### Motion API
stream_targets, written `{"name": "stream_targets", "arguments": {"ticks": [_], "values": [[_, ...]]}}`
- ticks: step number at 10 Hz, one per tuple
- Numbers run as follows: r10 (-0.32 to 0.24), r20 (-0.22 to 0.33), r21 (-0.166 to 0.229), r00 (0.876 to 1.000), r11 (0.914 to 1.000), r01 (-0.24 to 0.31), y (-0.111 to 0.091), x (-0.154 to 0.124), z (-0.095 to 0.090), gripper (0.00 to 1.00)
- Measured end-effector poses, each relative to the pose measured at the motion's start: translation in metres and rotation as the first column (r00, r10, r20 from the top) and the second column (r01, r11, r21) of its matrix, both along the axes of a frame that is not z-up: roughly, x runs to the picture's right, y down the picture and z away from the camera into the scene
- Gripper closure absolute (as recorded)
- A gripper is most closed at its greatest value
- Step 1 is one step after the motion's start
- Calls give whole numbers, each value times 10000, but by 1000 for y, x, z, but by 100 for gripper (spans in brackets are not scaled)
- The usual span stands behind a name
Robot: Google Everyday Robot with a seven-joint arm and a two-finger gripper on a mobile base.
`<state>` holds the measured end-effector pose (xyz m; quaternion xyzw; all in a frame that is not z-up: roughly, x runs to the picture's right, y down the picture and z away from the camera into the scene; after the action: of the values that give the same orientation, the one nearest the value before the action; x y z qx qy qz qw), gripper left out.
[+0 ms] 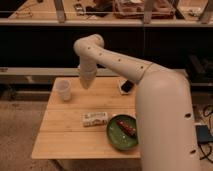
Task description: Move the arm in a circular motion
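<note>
Arm stretched over the back of the wooden table, gripper end hard to read.

The arm (120,62) rises as a thick cream column at the right, cut off by the lower edge, bends at a rounded joint above the table (65,137) and turns down toward its far left part. It covers the table's right edge and part of the green plate (117,137). The gripper (87,80) hangs just right of the white cup (63,90), above the table's rear; I cannot tell its state, nor whether it touches anything. A small dark object (127,86) by the arm at the table's back is partly hidden and unidentifiable. A wrapped packet (95,118) lies mid-table, left of the plate, which holds a reddish item (126,127). The table's front left is bare wood, as is the strip between cup and packet.
</note>
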<state>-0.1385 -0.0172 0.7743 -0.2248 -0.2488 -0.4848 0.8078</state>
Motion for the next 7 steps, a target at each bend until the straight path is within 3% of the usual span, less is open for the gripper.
{"name": "stream_targets", "arguments": {"ticks": [1, 2, 4, 5, 6, 7], "values": [[-590, 499, 173, 9970, 9982, 582, 12, -24, -13, 100], [-1524, 1116, 481, 9820, 9878, 1478, 35, -46, -33, 100], [-2874, 1788, 813, 9410, 9574, 2770, 84, -44, -66, 100], [-3425, 1968, 881, 9187, 9394, 3313, 114, -27, -83, 100], [-3794, 1974, 592, 9039, 9250, 3753, 163, 19, -103, 100], [-3763, 1788, 292, 9091, 9256, 3773, 187, 52, -111, 100]]}}
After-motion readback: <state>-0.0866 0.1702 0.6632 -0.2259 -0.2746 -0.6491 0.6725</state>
